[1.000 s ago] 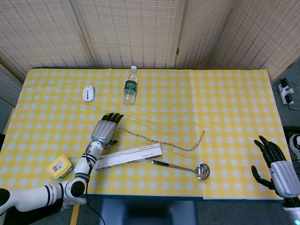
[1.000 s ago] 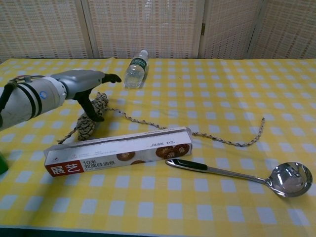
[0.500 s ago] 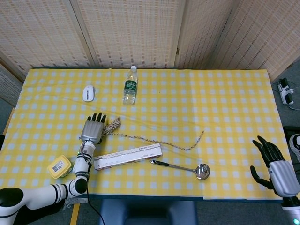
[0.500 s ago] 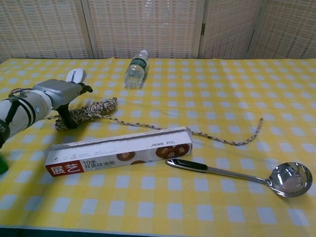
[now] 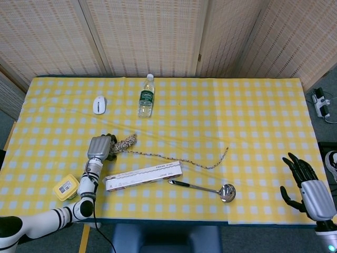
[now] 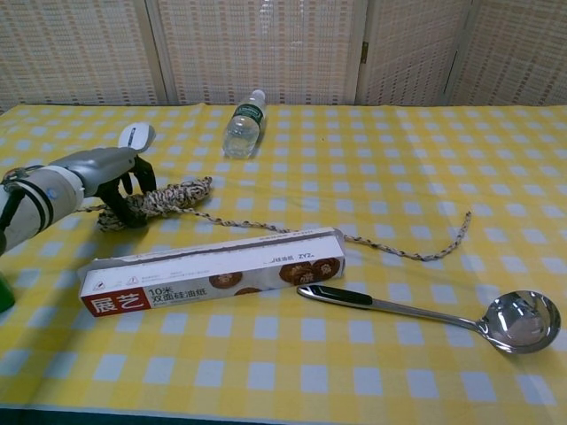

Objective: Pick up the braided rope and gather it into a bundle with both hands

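Yellow checked cloth: covers the table (image 5: 253, 121), everything sits on it.
Rope: braided rope (image 6: 177, 193) bunched at my left hand, the loose tail runs right across the cloth and ends well right of the box.
Left hand: my left hand (image 5: 98, 147) has its fingers curled around the bunched end of the rope, holding it on the cloth; chest view shows the same grip (image 6: 106, 181).
Right hand: my right hand (image 5: 310, 187) is above the table's right edge, fingers spread, nothing in it.
Box: long flat box (image 6: 213, 270) lies just in front of the rope.
Ladle: metal ladle (image 6: 443, 314) right of the box, handle near the box end.
Bottle: water bottle (image 5: 146, 96) lies at the far side.
Mouse: white mouse (image 5: 99, 104) left of the bottle.
Tub: small yellow tub (image 5: 66, 187) near the front left edge.
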### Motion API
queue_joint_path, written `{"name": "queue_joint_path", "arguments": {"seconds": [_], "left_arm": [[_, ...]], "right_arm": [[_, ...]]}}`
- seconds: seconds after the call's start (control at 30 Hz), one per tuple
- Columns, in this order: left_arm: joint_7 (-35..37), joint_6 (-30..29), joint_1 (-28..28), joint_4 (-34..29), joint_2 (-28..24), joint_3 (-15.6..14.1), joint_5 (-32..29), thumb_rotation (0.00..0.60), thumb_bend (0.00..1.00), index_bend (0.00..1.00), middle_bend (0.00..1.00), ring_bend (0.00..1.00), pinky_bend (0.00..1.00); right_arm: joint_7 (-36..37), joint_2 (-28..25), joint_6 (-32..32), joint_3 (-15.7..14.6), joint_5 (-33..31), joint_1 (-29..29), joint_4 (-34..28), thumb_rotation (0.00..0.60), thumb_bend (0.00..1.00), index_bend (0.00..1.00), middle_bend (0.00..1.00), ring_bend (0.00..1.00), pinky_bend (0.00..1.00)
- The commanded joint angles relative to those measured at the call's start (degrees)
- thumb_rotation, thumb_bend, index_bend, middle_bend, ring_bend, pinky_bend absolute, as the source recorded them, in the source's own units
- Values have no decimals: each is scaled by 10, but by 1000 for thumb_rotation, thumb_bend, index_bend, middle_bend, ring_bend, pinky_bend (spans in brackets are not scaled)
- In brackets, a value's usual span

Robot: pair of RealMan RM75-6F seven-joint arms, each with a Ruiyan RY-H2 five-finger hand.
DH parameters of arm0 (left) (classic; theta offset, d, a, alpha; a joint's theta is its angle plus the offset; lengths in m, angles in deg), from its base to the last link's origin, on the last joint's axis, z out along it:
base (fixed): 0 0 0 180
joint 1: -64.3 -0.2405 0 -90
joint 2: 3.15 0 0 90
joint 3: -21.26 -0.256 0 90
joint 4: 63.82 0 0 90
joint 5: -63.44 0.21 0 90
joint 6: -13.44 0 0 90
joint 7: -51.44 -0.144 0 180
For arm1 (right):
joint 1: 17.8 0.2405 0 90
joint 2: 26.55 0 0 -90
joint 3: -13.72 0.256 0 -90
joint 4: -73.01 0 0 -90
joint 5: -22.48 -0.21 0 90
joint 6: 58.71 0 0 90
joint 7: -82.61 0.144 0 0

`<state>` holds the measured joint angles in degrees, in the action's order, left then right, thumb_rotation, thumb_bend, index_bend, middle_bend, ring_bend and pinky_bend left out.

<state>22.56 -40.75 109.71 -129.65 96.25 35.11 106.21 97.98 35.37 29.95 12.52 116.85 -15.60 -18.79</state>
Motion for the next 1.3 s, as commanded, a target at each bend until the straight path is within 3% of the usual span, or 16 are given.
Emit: {"name": "queue_joint_path", "arguments": {"seconds": [0.03,0.37,0.57,0.83,1.03,1.3], "left_arm": [[17,1,-4,15,10,1,15,600,355,462,404,394,504],[91,2,-15,59,26,-3,80,600,472,621,598,569,664],[198,-36,-32,57,17,-11,179,600,576,724,715,671,787],[251,-81,-43,1,-19,-23,266,600,596,738,735,692,807],[239,-71,-44,-58,-42,-21,267,600,596,738,735,692,807],[222,-63,-48,-106,-61,-16,256,600,596,738,735,691,807]], "right_arm": [[-1,0,-2,0,-1,0,-1,600,512,0,27,90,68],[-8,-4,-6,0,-1,2,-10,600,512,0,27,91,68],[-13,-7,-14,0,-3,5,-17,600,512,0,31,92,68],[-59,-20,-78,14,-16,47,-49,600,511,11,85,116,78],[-129,-11,-164,44,-55,107,-72,600,511,207,112,132,86],[-237,46,-283,81,-127,198,-39,600,511,329,143,138,87]]}}
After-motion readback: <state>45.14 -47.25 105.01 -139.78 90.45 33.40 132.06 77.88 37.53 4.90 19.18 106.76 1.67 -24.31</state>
